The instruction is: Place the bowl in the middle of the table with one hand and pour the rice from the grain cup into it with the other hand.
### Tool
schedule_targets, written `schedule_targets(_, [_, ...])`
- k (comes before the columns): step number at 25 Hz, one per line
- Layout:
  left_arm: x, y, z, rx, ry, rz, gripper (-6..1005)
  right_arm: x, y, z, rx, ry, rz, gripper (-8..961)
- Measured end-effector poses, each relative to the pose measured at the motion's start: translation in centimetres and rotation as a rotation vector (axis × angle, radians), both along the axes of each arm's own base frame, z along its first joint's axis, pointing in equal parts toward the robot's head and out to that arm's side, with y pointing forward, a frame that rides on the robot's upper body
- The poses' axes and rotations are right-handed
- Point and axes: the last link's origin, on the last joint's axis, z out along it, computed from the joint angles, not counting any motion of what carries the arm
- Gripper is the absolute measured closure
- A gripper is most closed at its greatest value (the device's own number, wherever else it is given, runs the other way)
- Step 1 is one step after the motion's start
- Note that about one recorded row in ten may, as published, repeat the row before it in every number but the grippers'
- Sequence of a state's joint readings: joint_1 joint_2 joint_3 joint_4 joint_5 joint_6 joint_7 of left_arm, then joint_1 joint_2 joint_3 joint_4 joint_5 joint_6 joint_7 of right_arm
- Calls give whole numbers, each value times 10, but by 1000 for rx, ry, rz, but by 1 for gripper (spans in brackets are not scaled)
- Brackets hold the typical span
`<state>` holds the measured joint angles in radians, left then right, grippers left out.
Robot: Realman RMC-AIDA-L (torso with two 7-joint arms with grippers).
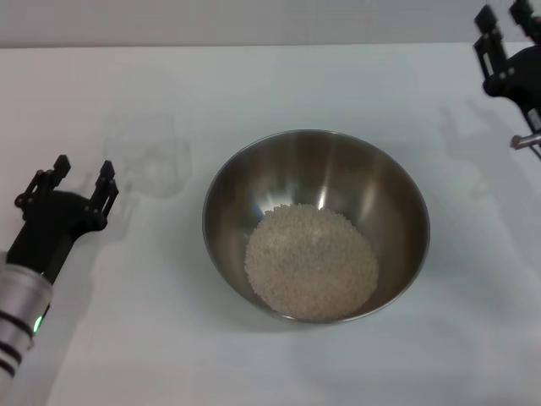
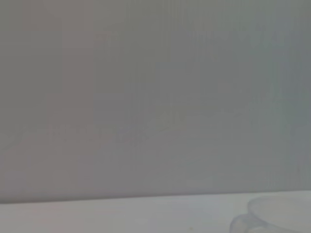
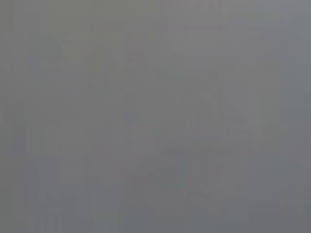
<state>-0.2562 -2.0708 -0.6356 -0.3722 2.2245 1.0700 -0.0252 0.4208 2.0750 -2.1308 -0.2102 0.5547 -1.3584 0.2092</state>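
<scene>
Head view is showing what looks like the tail end of the job: the bowl [image 1: 315, 225] is sitting about mid-table [image 1: 254, 85] with the rice [image 1: 311, 261] heaped inside it, and the grain cup [image 1: 150, 155] is standing upright and seemingly empty off to the bowl's left, a bit further back.

Left gripper [image 1: 82, 176] is hovering near the cup but not touching it, fingers spread apart and holding nothing. Right gripper [image 1: 502, 19] is sitting way off at the far right corner, fingers also apart, nothing in them.

So I'm guessing pouring is done and all that's left is parking the arms. Nothing's really blocking either one, though the left should be watching that cup just ahead of it. Left wrist view is only catching the cup's rim and handle; right wrist is showing nothing usable.
</scene>
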Motion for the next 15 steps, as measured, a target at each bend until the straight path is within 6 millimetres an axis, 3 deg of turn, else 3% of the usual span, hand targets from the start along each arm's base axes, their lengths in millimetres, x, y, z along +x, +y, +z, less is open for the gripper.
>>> schedule_targets(4, [-3,-15,2,22,-7,-17,383,-3,-3,-15,-83,-51,20,517])
schedule_targets(6, [0,-42,9,80,-35,-85,384,-5,-5,-21,-118,-76,42,517])
schedule_targets(15, [16,-56,17,150,-88,-188,383,-15,-19,-36,-191,-119,140,514])
